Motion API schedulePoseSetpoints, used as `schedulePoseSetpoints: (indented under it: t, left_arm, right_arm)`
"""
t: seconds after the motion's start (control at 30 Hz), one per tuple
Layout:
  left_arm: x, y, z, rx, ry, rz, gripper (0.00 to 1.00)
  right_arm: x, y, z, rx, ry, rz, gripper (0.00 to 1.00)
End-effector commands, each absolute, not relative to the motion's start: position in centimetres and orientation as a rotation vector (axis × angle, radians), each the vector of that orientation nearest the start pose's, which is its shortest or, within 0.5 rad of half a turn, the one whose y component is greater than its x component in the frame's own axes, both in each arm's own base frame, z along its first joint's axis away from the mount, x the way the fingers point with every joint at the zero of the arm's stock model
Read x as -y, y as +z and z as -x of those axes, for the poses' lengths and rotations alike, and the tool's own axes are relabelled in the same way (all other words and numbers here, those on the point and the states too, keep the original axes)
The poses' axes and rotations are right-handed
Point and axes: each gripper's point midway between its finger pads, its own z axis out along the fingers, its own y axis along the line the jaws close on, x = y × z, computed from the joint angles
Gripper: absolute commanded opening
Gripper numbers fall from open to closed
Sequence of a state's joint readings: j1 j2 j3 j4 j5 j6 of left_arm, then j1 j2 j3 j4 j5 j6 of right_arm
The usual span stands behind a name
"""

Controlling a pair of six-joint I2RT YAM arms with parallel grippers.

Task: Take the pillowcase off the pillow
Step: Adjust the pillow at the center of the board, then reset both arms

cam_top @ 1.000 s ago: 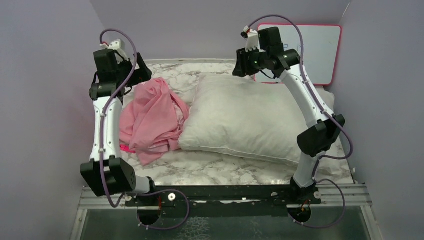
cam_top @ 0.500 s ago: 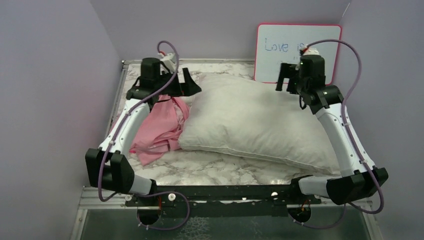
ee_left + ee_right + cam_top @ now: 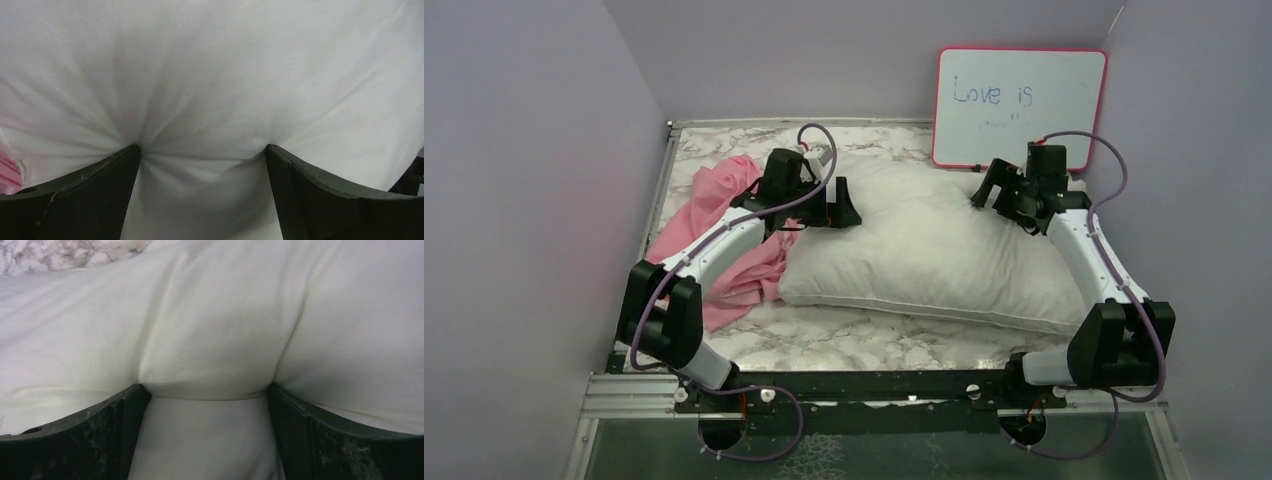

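Observation:
The white pillow (image 3: pixel 924 245) lies bare across the middle of the marble table (image 3: pixel 844 342). The pink pillowcase (image 3: pixel 724 225) lies crumpled at its left end, off the pillow and partly under my left arm. My left gripper (image 3: pixel 839 208) is open, its fingertips pressed into the pillow's far left part. In the left wrist view the gripper (image 3: pixel 202 150) has white pillow fabric (image 3: pixel 210 75) bulging between its spread fingers (image 3: pixel 95 195). My right gripper (image 3: pixel 984 190) is open and pressed into the pillow's far right part. It straddles a bulge of pillow (image 3: pixel 225 330) in the right wrist view (image 3: pixel 207 390).
A whiteboard (image 3: pixel 1021 105) with a pink frame and the words "Love is" leans on the back wall behind the right gripper. Lilac walls close in the table on the left, back and right. A sliver of pink fabric (image 3: pixel 7 167) shows at the left wrist view's edge.
Both arms came down from raised poses onto the pillow. The left gripper moved right from above the pillowcase; the right gripper moved down in front of the whiteboard. The pillowcase stays put.

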State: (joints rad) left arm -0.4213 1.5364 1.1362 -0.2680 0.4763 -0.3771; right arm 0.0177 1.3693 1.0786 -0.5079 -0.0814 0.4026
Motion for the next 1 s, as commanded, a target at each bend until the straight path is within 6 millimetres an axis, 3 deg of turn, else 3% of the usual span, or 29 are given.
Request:
schedulePoseSetpoints:
  t: [0.0,0.1,0.2,0.33,0.43,0.53,0.67,0.8,0.97]
  left_arm:
    - [24.7,14.9,-31.9,-2.374,-0.896,-0.265,0.99]
    - [24.2,17.5,-33.0,-2.297,-0.852,-0.221,0.99]
    - [22.9,21.3,-34.3,-2.21,-0.768,-0.143,0.99]
    - [18.8,27.0,-35.8,-2.058,-0.549,0.023,0.99]
    - [14.8,31.6,-35.6,-1.972,-0.361,0.106,0.99]
    - [11.4,35.7,-34.7,-1.887,-0.218,0.165,0.99]
    - [8.8,39.1,-33.0,-1.803,-0.135,0.187,0.99]
    - [7.5,40.3,-31.7,-1.761,-0.116,0.209,0.99]
    - [6.4,40.4,-30.8,-1.733,-0.107,0.276,0.99]
  right_arm:
    - [-4.6,17.2,-35.2,-2.424,0.295,-0.352,0.96]
    - [-4.6,23.6,-37.3,-2.266,0.295,-0.247,0.96]
    - [-6.6,29.8,-38.1,-2.122,0.412,-0.082,0.98]
    - [-8.5,35.3,-37.5,-1.956,0.533,0.008,1.0]
    - [-8.4,37.9,-36.9,-1.857,0.532,0.012,1.0]
    - [-7.6,40.0,-36.3,-1.78,0.481,0.007,1.0]
    - [-7.5,41.1,-35.7,-1.745,0.447,0.06,1.0]
    - [-7.7,40.7,-35.3,-1.74,0.453,0.086,1.0]
    - [-7.8,39.9,-35.3,-1.75,0.46,0.089,1.0]
